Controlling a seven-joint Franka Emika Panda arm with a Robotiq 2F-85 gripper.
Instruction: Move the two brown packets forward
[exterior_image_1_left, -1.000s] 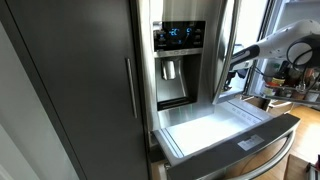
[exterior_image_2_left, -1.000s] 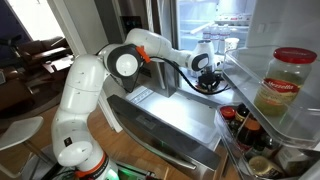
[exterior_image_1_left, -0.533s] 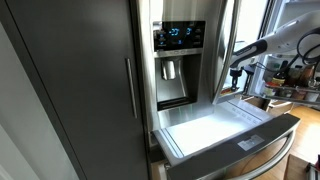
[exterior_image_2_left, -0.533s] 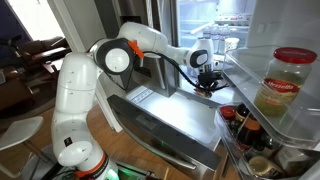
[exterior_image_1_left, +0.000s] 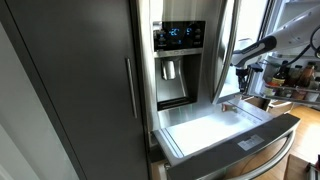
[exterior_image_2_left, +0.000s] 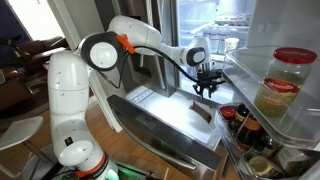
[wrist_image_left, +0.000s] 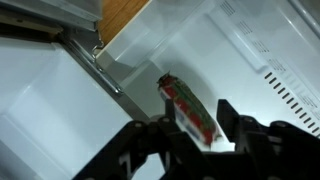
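Note:
One brown packet (wrist_image_left: 186, 104), flat and oblong with red and green print, lies on the white floor of the pulled-out fridge drawer (wrist_image_left: 50, 110). In an exterior view it shows as a small dark oblong (exterior_image_2_left: 203, 113) near the drawer's right end. I cannot make out the second packet. My gripper (wrist_image_left: 198, 126) hangs open just above the packet's near end, one finger on each side, without touching it. The gripper also shows in both exterior views (exterior_image_2_left: 207, 86) (exterior_image_1_left: 241, 68), held over the drawer (exterior_image_2_left: 150, 108) (exterior_image_1_left: 205, 128).
The fridge's upper compartment stands open behind the arm. An open door shelf holds a big jar (exterior_image_2_left: 283, 85), with bottles (exterior_image_2_left: 240, 125) below it beside the drawer's right end. A wooden edge (wrist_image_left: 125, 18) runs past the drawer's corner. A dispenser panel (exterior_image_1_left: 178, 62) is on the closed door.
The arm has swung along the drawer and the gripper has lifted a little. The dark packet now shows lying free on the drawer floor beneath it.

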